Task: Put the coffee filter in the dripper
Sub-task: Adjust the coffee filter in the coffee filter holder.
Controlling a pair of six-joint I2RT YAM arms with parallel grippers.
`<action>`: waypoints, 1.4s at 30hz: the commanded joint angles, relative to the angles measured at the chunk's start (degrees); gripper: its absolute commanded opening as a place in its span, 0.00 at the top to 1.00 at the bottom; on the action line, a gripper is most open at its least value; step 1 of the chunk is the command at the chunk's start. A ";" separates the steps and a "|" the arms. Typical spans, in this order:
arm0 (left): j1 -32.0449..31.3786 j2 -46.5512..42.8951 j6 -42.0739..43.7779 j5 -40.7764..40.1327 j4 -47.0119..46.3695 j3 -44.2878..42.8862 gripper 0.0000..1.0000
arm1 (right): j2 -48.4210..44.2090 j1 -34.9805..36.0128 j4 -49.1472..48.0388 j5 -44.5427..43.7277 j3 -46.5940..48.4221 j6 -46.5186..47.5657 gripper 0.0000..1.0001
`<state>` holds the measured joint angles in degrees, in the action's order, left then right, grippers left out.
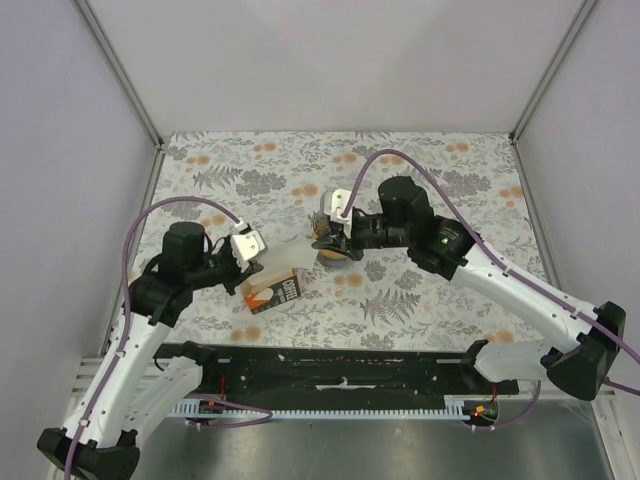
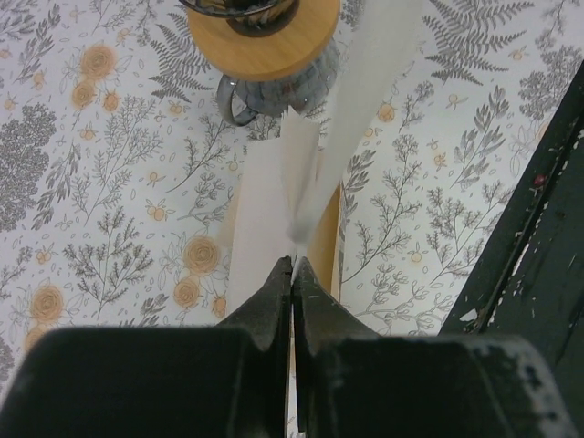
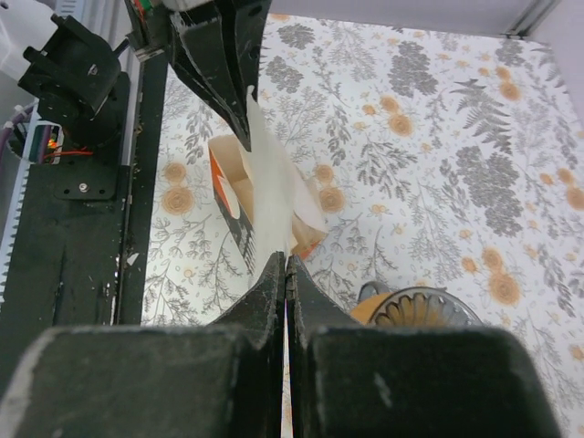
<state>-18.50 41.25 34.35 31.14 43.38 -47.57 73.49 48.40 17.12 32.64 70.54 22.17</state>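
The white paper coffee filter (image 1: 288, 258) hangs stretched in the air between my two grippers, just left of the dripper. My left gripper (image 1: 264, 252) is shut on its left edge, as the left wrist view (image 2: 292, 265) shows, with the paper (image 2: 274, 182) fanning out ahead. My right gripper (image 1: 318, 240) is shut on its right edge (image 3: 286, 262), and the filter (image 3: 269, 182) runs up to the left gripper (image 3: 246, 135). The dark see-through dripper (image 1: 334, 250) sits in a tan ring (image 2: 274, 46), its basket and handle (image 2: 274, 89) below. It also shows in the right wrist view (image 3: 424, 308).
An orange, white and black carton (image 1: 275, 292) lies on the floral table under the filter, also seen from the right wrist (image 3: 228, 187). A black rail (image 1: 340, 365) runs along the near edge. Grey walls enclose the table on three sides.
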 commanded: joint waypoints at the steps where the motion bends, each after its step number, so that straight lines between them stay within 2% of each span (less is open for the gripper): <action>1: -0.04 0.93 -9.82 1.38 -0.14 -3.93 0.98 | -4.49 -2.26 0.54 -1.79 0.03 1.12 1.00; 4: 0.04 2.33 -11.49 1.82 0.30 -5.25 0.98 | -5.73 -3.14 0.80 -1.88 -0.40 1.29 1.00; 11: -0.04 4.44 -8.33 -2.57 2.50 -6.12 0.98 | -7.92 -4.54 0.98 -2.15 -1.81 1.47 1.00; 15: 0.04 6.38 -10.88 0.41 6.89 -13.40 0.98 | -9.15 -4.98 1.07 -2.32 -2.69 1.56 1.00; 19: 0.04 6.91 -10.53 -0.02 9.53 -18.70 0.98 | -9.51 -5.25 1.07 -2.23 -3.13 1.56 1.00; 23: -0.04 6.82 -10.09 -2.30 10.06 -15.46 0.98 | -9.51 -5.42 1.07 -2.23 -3.13 1.56 1.00; 42: -0.04 9.55 -1.66 -3.45 9.00 -7.89 0.98 | -11.27 -5.69 0.89 -1.79 -5.33 0.85 1.00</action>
<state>-18.50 51.07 28.25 28.49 52.62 -56.82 63.77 43.05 19.00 30.96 65.65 23.18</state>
